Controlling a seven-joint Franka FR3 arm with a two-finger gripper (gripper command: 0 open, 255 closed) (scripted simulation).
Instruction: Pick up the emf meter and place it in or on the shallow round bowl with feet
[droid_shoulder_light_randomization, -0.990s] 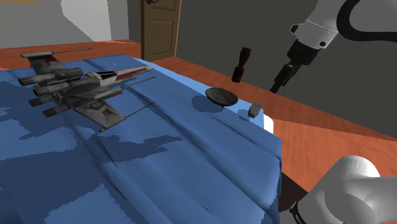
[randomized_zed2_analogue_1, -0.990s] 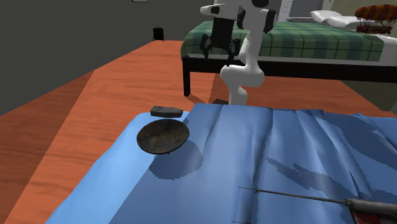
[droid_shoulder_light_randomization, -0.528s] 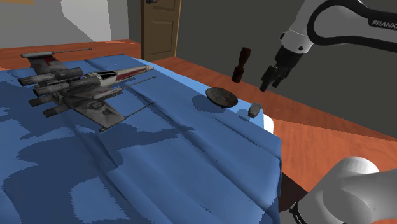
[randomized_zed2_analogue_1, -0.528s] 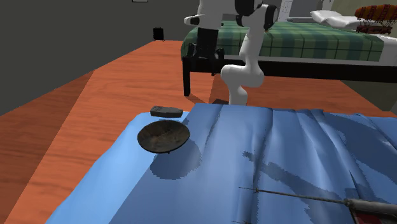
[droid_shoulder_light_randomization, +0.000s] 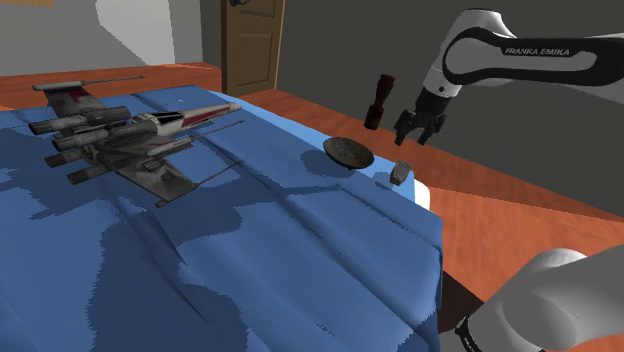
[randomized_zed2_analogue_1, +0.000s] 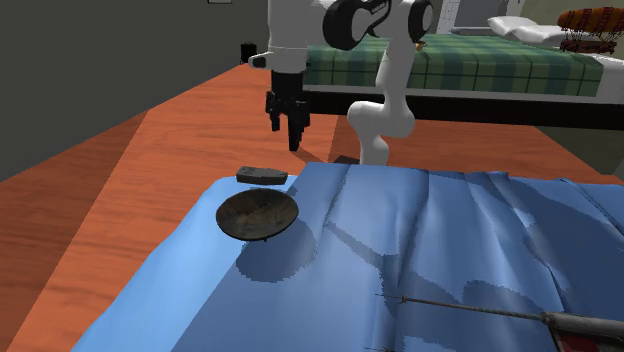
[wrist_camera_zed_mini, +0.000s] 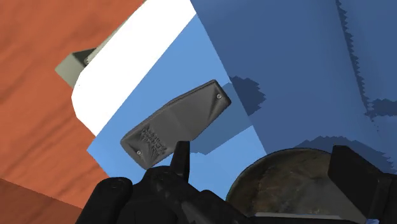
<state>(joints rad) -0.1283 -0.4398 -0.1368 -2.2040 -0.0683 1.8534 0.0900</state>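
The emf meter (droid_shoulder_light_randomization: 401, 172) is a flat dark grey slab lying at the corner of the blue-covered bed, seen also in the second exterior view (randomized_zed2_analogue_1: 262, 174) and the wrist view (wrist_camera_zed_mini: 175, 124). Beside it stands the shallow round bowl with feet (droid_shoulder_light_randomization: 348, 151), dark and empty (randomized_zed2_analogue_1: 257, 215) (wrist_camera_zed_mini: 292, 188). My black gripper (droid_shoulder_light_randomization: 418, 130) hangs in the air above the meter and bowl (randomized_zed2_analogue_1: 290, 125). In the wrist view the gripper (wrist_camera_zed_mini: 261, 156) is open, its fingers (wrist_camera_zed_mini: 181, 162) apart with nothing between them; the meter lies just beyond one fingertip.
A large grey starfighter model (droid_shoulder_light_randomization: 120, 135) lies on the blue bedcover (droid_shoulder_light_randomization: 250, 250). A dark turned wooden piece (droid_shoulder_light_randomization: 379, 100) stands on the floor beyond the bed corner. A green plaid bed (randomized_zed2_analogue_1: 450, 65) stands behind the arm's base. Orange wood floor surrounds the bed.
The arm has swung toward the shoulder view's left and lowered, bringing the gripper from beyond the bed corner to above the meter. Meter and bowl have not moved.
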